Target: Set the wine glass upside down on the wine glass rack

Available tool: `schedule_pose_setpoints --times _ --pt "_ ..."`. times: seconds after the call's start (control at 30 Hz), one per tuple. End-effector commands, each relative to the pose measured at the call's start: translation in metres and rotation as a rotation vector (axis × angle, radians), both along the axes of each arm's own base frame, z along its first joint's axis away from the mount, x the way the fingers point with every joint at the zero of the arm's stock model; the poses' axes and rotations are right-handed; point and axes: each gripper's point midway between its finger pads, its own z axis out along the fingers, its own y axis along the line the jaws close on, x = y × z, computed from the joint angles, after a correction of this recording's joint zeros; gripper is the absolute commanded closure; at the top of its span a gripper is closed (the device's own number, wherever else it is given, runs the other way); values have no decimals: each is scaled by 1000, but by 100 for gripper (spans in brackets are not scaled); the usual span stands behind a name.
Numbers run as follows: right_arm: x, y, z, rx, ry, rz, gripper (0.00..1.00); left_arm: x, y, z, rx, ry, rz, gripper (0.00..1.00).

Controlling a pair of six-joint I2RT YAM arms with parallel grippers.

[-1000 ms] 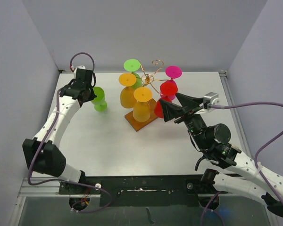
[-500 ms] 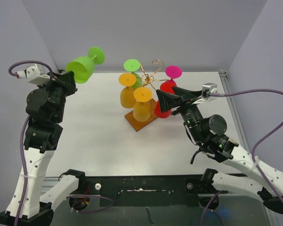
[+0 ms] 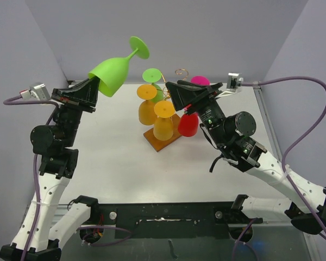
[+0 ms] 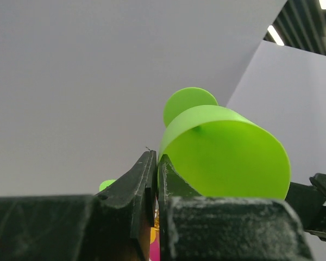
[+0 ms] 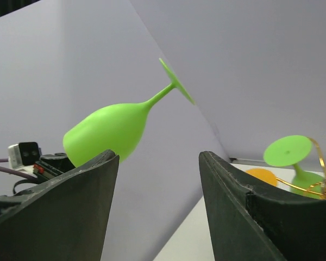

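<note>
two arms up off the table (image 3: 108,163). left gripper (image 3: 94,87) is pinched tight on the rim of the green wine glass (image 3: 113,70). the glass is tilted in the air, foot pointing up and right, left of the wine glass rack (image 3: 158,142) and apart from it. right gripper (image 3: 176,97) has its fingers well apart and holds nothing, up near the rack's right side above a red glass (image 3: 188,125).

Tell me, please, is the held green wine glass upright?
Tipped: the green wine glass slants, rim in left gripper, foot uppermost.
</note>
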Motion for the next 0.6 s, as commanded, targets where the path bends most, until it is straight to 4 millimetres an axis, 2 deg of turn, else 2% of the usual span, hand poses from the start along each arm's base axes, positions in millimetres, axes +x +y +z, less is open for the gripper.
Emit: schedule_pose_setpoints --times 0.0,0.13,0.3,0.43,0.57 --pt "-22 10 52 174 -80 164 39 -41 -10 47 -26 -246 -108 100" --pt "-23 22 65 257 -50 236 38 -45 -16 47 -15 -282 -148 100" --pt "-12 34 71 323 1 256 49 -48 -24 46 1 -308 -196 100" --pt "-11 40 80 365 12 285 49 -48 -28 44 9 -309 -218 100" --pt "-3 51 80 402 61 306 47 -50 -33 42 21 -317 -251 100"
